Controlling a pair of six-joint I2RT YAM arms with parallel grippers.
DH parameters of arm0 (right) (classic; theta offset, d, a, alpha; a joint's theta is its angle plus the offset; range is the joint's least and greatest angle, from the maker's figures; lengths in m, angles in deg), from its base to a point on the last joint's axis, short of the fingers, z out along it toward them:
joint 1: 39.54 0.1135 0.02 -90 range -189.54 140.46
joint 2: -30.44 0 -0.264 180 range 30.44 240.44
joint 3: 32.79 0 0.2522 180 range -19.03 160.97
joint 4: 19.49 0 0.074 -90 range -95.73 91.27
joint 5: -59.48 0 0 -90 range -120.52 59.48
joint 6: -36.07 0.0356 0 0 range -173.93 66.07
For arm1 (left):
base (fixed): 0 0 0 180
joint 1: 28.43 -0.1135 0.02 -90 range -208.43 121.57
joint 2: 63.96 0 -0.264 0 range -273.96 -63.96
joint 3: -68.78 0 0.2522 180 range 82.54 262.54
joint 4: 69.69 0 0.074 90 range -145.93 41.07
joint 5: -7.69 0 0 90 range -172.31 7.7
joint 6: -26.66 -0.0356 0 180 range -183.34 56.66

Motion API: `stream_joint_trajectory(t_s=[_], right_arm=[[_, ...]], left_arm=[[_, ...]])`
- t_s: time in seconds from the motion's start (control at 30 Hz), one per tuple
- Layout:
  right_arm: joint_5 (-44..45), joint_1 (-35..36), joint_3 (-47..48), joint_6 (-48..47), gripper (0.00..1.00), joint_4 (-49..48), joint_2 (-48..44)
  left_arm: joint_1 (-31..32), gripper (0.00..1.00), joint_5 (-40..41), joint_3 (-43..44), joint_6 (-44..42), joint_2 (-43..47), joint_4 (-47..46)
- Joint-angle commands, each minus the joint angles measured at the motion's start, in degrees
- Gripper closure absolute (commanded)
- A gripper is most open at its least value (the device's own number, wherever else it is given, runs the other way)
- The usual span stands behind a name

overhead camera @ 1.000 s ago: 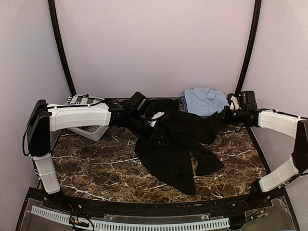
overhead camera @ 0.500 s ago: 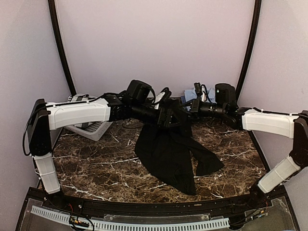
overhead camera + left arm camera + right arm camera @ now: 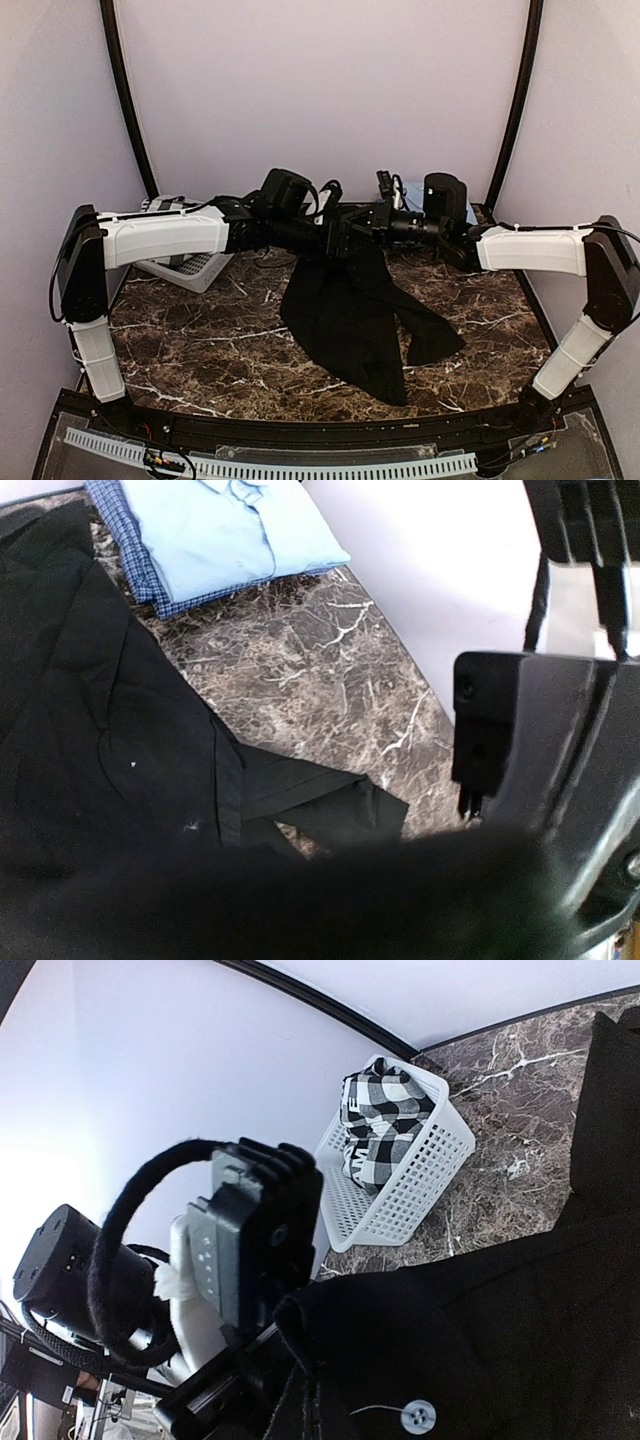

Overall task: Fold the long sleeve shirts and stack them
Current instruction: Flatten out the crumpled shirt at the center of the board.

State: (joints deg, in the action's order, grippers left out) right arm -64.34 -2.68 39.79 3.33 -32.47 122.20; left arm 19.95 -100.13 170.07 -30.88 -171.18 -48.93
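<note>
Two grippers meet just left of the folded light blue shirt (image 3: 220, 530), with the black shirt (image 3: 345, 320) raised by its top edge. Its body trails on the marble table (image 3: 200, 340) in front of that blue shirt.

Right gripper (image 3: 368, 225) is clamped tight, apparently on cloth. Left gripper (image 3: 335, 238): over half open and closing, hold unclear.

Risk: a lone pinch slips and the shirt drops bunched. Swinging right could rumple the blue shirt.
</note>
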Motion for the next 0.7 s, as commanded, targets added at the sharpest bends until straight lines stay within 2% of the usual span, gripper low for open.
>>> stream_joint_trajectory(t_s=[0.0,0.03,0.07,0.1,0.13,0.17,0.23,0.33,0.4,0.43,0.5,0.57,0.67], right_arm=[[-0.50,0.93,2.17,-0.08,1.00,-2.55,-0.43],[-0.46,0.89,2.37,-0.46,1.00,-2.15,-0.52],[-0.64,0.97,2.61,-0.74,1.00,-1.88,-0.53],[-1.02,0.97,2.87,-0.88,1.00,-1.63,-0.45],[-1.77,1.09,3.41,-1.09,1.00,-1.46,-0.18],[-2.22,1.23,4.00,-1.54,1.00,-0.70,0.08],[-1.56,1.51,4.67,-2.93,1.00,1.14,0.06],[0.69,1.55,5.03,-5.78,0.99,5.11,-0.78],[2.17,1.55,5.70,-7.94,0.93,7.87,-1.71],[2.66,1.55,6.26,-9.20,0.88,9.62,-1.96],[5.15,1.50,7.76,-11.98,0.69,13.70,-2.72],[8.08,1.48,8.64,-14.78,0.54,17.57,-3.86],[13.05,0.89,8.96,-18.46,0.42,22.74,-5.91]], left_arm=[[-0.98,0.44,3.23,-1.97,1.56,2.33,-1.83],[-0.99,0.55,3.50,-2.13,1.59,2.53,-2.00],[-1.11,0.59,3.59,-2.20,1.57,2.58,-2.17],[-1.15,0.68,3.63,-2.12,1.53,2.62,-2.13],[-1.35,0.74,3.74,-2.11,1.58,2.62,-2.09],[-1.44,0.85,3.98,-2.10,1.69,2.67,-2.09],[-1.67,0.97,5.03,-2.14,1.72,3.05,-1.95],[-2.14,1.00,8.30,-2.72,1.34,5.10,-1.91],[-2.76,1.00,10.43,-3.55,1.03,7.07,-1.90],[-3.34,1.00,11.18,-4.17,0.84,7.79,-1.82],[-4.50,1.00,12.91,-5.15,0.47,10.04,-1.74],[-5.77,1.00,13.99,-5.59,0.03,12.04,-1.15],[-7.55,1.00,15.85,-6.26,-1.13,15.15,-0.73]])
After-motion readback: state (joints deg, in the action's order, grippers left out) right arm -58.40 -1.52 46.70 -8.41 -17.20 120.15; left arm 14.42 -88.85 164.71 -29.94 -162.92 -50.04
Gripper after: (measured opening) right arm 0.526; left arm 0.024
